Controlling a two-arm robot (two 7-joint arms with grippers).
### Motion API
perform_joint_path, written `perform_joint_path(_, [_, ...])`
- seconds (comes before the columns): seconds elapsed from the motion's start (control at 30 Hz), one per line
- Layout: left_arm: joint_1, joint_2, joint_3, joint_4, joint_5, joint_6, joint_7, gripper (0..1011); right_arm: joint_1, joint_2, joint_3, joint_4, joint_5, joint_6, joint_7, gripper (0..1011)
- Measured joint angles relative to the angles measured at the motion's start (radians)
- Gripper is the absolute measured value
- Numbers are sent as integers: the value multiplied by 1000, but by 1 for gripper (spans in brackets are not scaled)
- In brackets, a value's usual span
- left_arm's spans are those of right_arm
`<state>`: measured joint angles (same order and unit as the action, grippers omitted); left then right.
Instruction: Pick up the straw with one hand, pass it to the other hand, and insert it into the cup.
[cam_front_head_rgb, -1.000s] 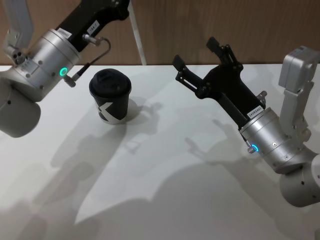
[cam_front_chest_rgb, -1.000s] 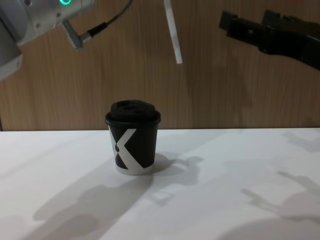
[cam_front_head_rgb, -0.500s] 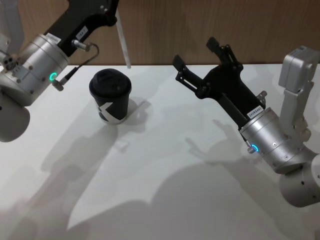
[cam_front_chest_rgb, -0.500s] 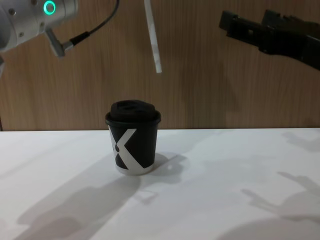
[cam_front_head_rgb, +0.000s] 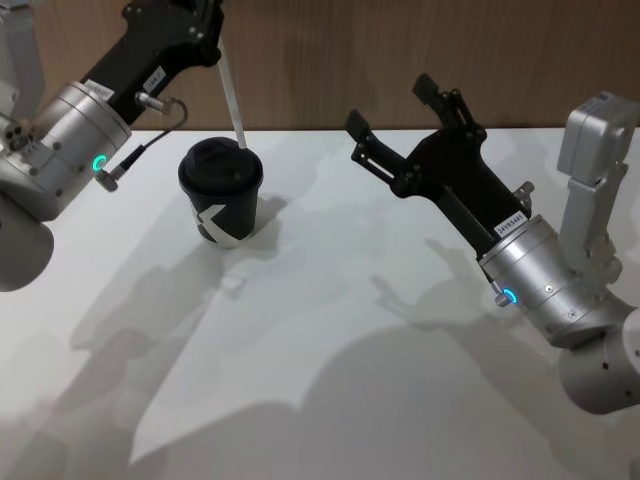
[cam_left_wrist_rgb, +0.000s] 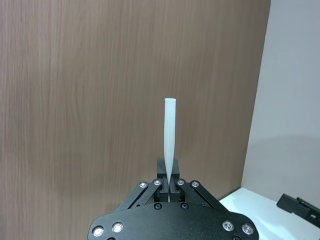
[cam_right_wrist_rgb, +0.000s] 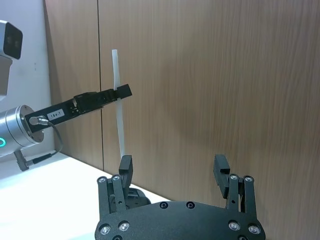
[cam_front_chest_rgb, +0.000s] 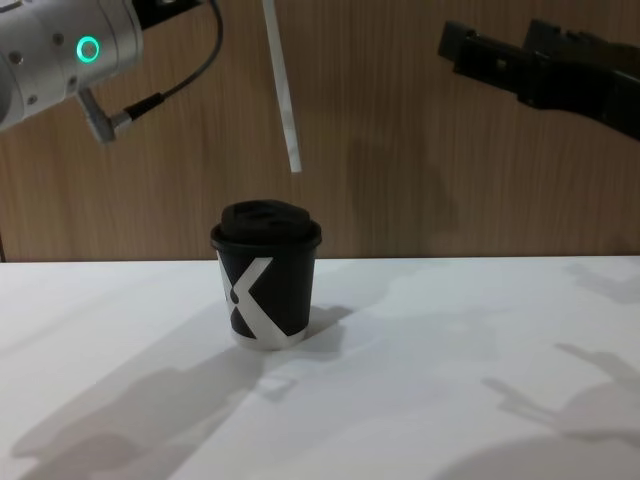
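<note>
The black cup (cam_front_head_rgb: 221, 192) with a white mark and black lid stands upright on the white table, also in the chest view (cam_front_chest_rgb: 265, 285). My left gripper (cam_front_head_rgb: 213, 22) is high above and behind the cup, shut on the upper part of the white straw (cam_front_head_rgb: 232, 105). The straw (cam_front_chest_rgb: 282, 100) hangs nearly upright, slightly tilted. Its lower end is a short way above the lid's right side, not touching. The left wrist view shows the fingers (cam_left_wrist_rgb: 163, 181) pinching the straw (cam_left_wrist_rgb: 169, 135). My right gripper (cam_front_head_rgb: 392, 107) hovers open and empty to the right of the cup.
The white table (cam_front_head_rgb: 330, 330) stretches wide in front of and to the right of the cup. A wood-panel wall (cam_front_chest_rgb: 400, 150) stands close behind the table. The right arm (cam_front_head_rgb: 540, 280) reaches in from the lower right.
My left gripper has carried the straw leftward and down, so its lower end now hangs just over the cup's lid. The right gripper and the cup have not moved.
</note>
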<state>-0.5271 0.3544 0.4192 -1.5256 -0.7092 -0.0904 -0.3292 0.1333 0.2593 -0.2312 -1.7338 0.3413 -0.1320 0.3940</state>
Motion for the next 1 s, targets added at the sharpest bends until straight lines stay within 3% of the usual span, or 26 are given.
perform_joint_path(1.0, [19,-12,-18,21,34,18,10,12,0,0,0,0,0,0,0,1001])
